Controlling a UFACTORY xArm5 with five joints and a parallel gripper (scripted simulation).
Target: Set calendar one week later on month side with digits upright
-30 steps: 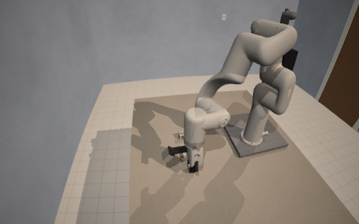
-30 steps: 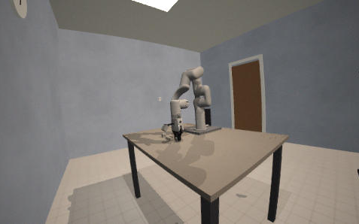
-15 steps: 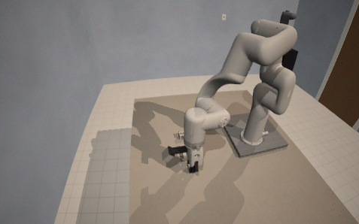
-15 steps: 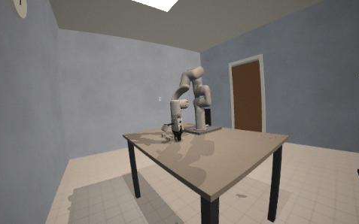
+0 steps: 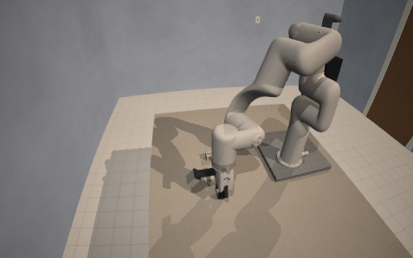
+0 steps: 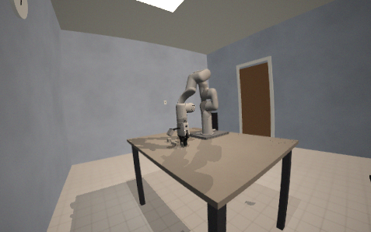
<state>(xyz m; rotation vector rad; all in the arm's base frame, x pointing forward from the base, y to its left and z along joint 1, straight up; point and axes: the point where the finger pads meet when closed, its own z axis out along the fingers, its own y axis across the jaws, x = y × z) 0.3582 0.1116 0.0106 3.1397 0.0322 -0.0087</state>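
The arm [image 5: 280, 65] is reaching straight down so the gripper [image 5: 222, 193] is clamping something small at the table [image 5: 324, 216], too blurred to name.

Blue-grey walls [image 6: 108, 78], tiled floor [image 6: 330, 187], brown door [image 6: 255, 99], ceiling light [image 6: 160, 4].

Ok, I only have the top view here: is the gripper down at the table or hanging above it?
Observer: In the exterior view the gripper reaches the table; I see no gap under its fingertips.
Operator: Is it tilted?
Observer: No. Side-on, the wrist link stands upright, with the gripper pointing straight down.
Operator: Holding a cube?
Observer: It is shut on a small object, which is too small in this view to name.
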